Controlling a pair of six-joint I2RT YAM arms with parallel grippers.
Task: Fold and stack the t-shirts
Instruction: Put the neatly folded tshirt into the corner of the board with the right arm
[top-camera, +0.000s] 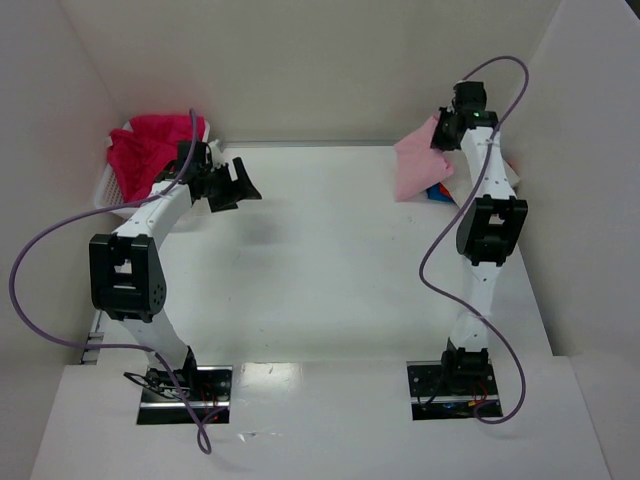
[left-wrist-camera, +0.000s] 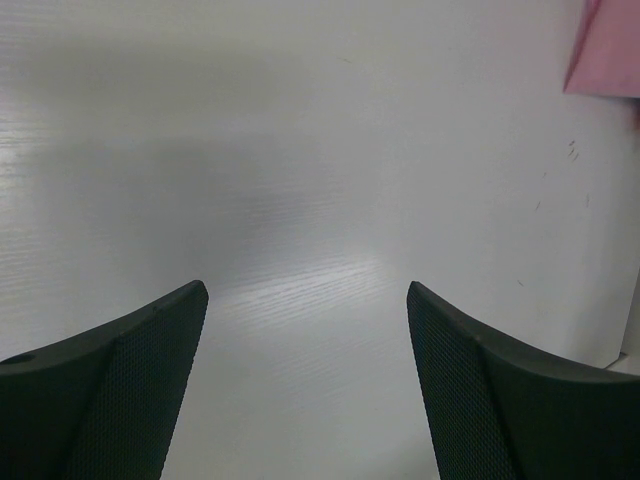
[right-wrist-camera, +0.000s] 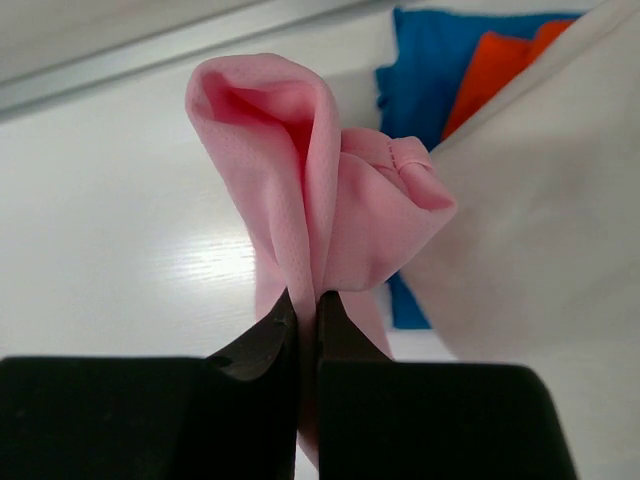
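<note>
My right gripper (right-wrist-camera: 308, 298) is shut on a bunched fold of the light pink t-shirt (right-wrist-camera: 300, 180), lifted above the table at the back right (top-camera: 418, 165). Behind it lie a blue t-shirt (right-wrist-camera: 420, 70) and an orange one (right-wrist-camera: 490, 75), with white cloth (right-wrist-camera: 540, 230) at the right. A magenta-red t-shirt (top-camera: 150, 150) is heaped in the white basket (top-camera: 108, 188) at the back left. My left gripper (top-camera: 228, 186) hangs open over bare table next to the basket, nothing between its fingers (left-wrist-camera: 130, 390). A pink corner (left-wrist-camera: 605, 50) shows in the left wrist view.
White walls close in the table at the back and both sides. The white tabletop (top-camera: 320, 260) stretches between the two arms. Purple cables (top-camera: 40, 260) loop off each arm.
</note>
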